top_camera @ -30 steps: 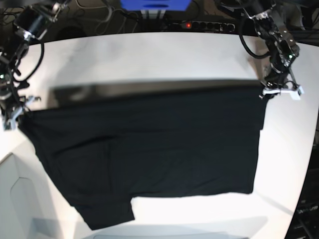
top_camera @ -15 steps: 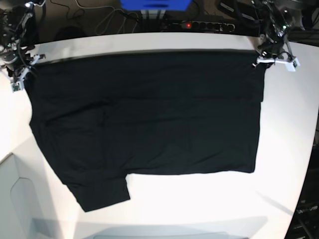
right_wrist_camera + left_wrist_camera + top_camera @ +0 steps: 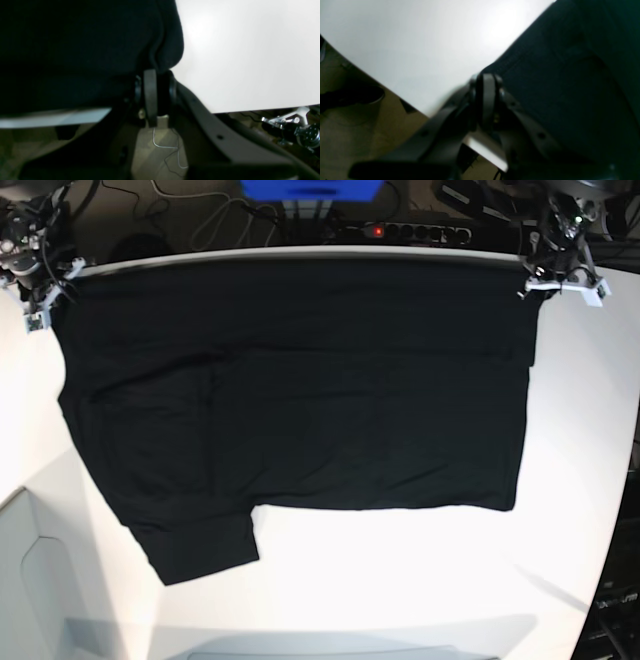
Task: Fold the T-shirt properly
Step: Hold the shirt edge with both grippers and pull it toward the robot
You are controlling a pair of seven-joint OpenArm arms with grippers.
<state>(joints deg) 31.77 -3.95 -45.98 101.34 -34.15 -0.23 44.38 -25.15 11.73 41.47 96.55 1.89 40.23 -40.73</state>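
Note:
The black T-shirt (image 3: 300, 400) lies spread flat on the white table (image 3: 420, 580), its far edge stretched along the table's back edge. One sleeve (image 3: 200, 550) sticks out at the near left. My left gripper (image 3: 540, 282) is shut on the far right corner of the cloth; in the left wrist view the gripper (image 3: 486, 78) pinches the T-shirt (image 3: 570, 95) at its hem. My right gripper (image 3: 52, 288) is shut on the far left corner. The right wrist view shows this gripper (image 3: 156, 73) with a fold of the T-shirt (image 3: 75, 50) bunched between its closed fingers.
Behind the table's back edge lie a power strip (image 3: 410, 230), a blue box (image 3: 310, 188) and cables. A grey panel (image 3: 30, 580) sits at the near left corner. The table's curved right edge (image 3: 625, 480) drops to the floor (image 3: 350, 125).
Both grippers have carried the shirt's upper edge away from the camera to the table's back edge. The cloth now covers the far part of the table, stretched flatter.

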